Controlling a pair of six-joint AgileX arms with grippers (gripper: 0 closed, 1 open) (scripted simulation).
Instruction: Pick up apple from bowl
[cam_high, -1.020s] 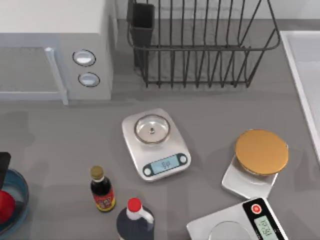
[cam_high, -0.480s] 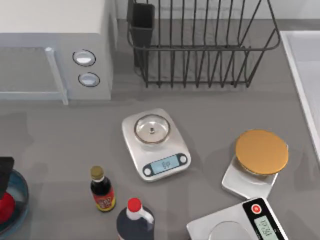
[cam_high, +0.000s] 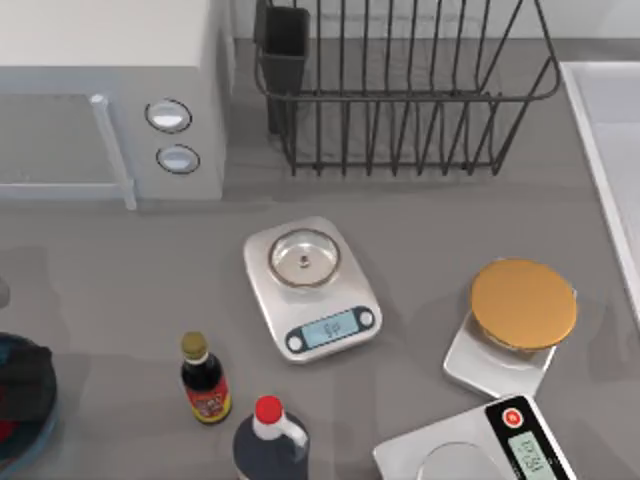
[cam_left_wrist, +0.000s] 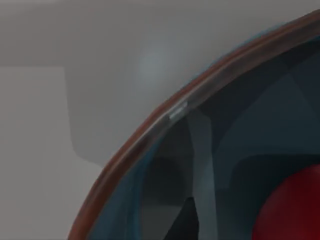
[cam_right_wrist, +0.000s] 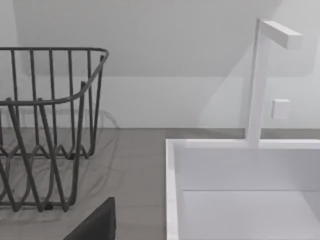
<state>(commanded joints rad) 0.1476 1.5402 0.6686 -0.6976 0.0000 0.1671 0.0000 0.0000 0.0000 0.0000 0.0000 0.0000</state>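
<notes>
Left gripper (cam_high: 25, 385), a dark shape at the lower left edge of the frame with finger state I cannot tell, sits over the blue glass bowl (cam_high: 40, 440) holding the red apple (cam_left_wrist: 292, 210), on a grey counter (cam_high: 420, 230) with a microwave (cam_high: 110, 100), wire dish rack (cam_high: 400, 90), scales and white sink (cam_right_wrist: 245, 190).

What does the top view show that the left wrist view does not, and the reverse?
Top view alone: three kitchen scales, two dark bottles, a microwave, a dish rack, and the left gripper over the bowl. Left wrist view alone: a clear view of the apple in the bowl, close under its rim. Both: the blue bowl, the apple and the grey table.
</notes>
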